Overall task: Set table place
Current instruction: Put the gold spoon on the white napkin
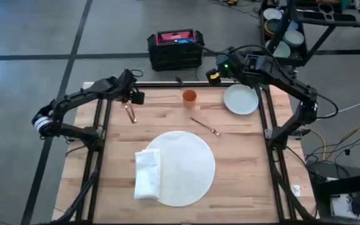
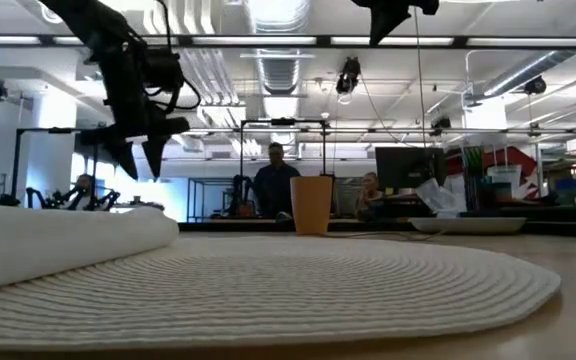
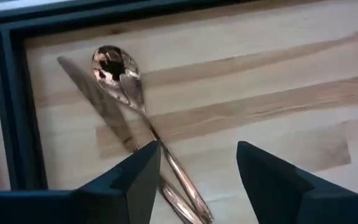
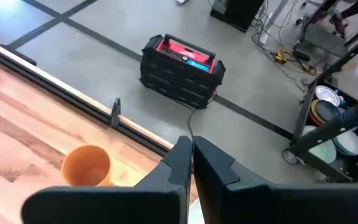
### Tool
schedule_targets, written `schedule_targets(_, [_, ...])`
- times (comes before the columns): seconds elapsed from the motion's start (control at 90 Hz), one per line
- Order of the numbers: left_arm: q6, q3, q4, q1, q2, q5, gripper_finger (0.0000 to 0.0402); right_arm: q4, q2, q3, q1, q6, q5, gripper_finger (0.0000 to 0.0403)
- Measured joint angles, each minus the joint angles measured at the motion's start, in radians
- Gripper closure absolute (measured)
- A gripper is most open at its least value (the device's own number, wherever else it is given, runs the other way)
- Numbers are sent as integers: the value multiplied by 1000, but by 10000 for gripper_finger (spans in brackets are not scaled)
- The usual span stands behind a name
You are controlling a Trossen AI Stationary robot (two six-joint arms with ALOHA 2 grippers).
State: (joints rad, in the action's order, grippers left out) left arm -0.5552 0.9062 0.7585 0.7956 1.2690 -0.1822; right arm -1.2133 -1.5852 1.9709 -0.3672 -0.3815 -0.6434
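Note:
The round white place mat [image 1: 180, 167] lies mid-table on the light-wood table [image 1: 242, 175], with a folded white napkin [image 1: 147, 175] on its left edge. A copper spoon [image 3: 118, 68] and knife [image 3: 95, 99] lie side by side flat on the wood near the far left. My left gripper [image 3: 197, 168] hovers open above their handles, clear of the table in the low view [image 2: 138, 150]. The pale plate [image 1: 240, 99] and an orange cup [image 1: 189, 97] stand at the far edge. My right gripper [image 4: 191, 162] is shut, raised over the far rail beside the cup [image 4: 87, 165].
A copper fork [image 1: 205, 126] lies between the cup and the mat. A black and red case [image 1: 175, 49] sits on the floor beyond the far edge, with a cart of dishes [image 1: 289, 28] at the far right. People sit in the room behind [image 2: 276, 180].

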Motion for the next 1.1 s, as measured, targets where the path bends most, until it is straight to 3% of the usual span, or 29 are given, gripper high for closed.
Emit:
schedule_targets(0.189, [171, 13, -7, 0, 1, -19, 224, 0, 0, 0, 0, -1, 0, 403])
schedule_targets(0.356, [195, 14, 2, 0, 4, -44, 239, 1, 0, 0, 0, -4, 0, 403])
schedule_targets(0.467, [140, 9, 7, 0, 14, -127, 249, 11, 0, 0, 0, -4, 0, 403])
schedule_targets(0.589, [111, -5, 10, 4, 37, -107, 249, 24, 0, 0, 0, -4, 0, 403])
schedule_targets(0.722, [56, -38, 5, 4, 57, -95, 217, 29, 0, 0, 0, -1, -1, 403])
schedule_targets(0.889, [-64, -96, -15, 11, 68, -99, 145, 29, 0, 0, 0, -1, -1, 403])
schedule_targets(1.1, [-94, -144, -167, 21, 71, -112, 81, 44, 0, 0, 0, -1, 0, 403])
